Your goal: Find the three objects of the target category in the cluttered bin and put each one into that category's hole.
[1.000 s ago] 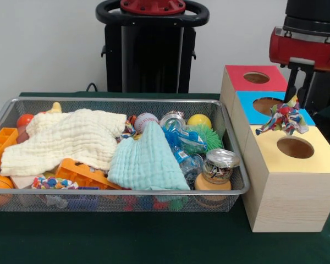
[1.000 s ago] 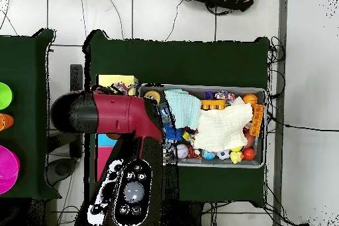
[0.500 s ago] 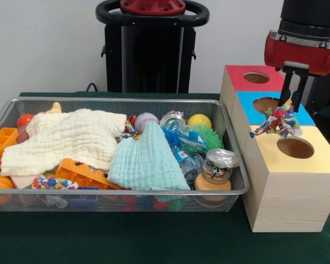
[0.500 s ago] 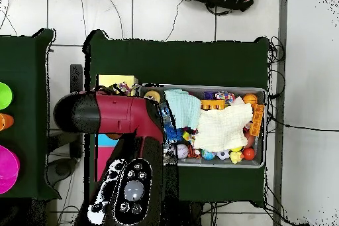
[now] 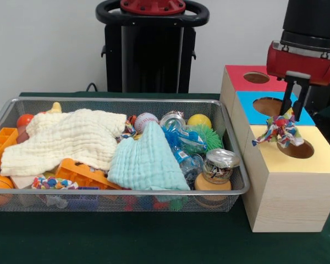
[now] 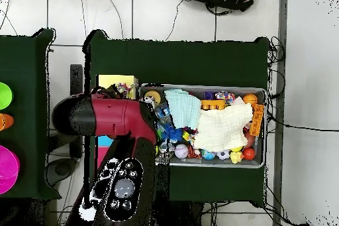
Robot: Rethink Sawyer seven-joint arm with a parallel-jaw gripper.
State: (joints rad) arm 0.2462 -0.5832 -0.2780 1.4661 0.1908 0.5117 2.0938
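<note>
Claw (image 5: 295,108) is gripping a multicoloured rope toy (image 5: 280,130), which is hanging over the yellow box (image 5: 289,181), at the 9 o'clock rim of its hole (image 5: 296,148). Wire bin (image 5: 231,165) of clutter is sitting at 9 o'clock of the boxes on the bench (image 5: 126,242).

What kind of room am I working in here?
Most likely a robotics lab. A wire bin of mixed toys sits on a green-covered table beside a sorting box with coloured holes, and loose cables trail over the tiled floor.
</note>
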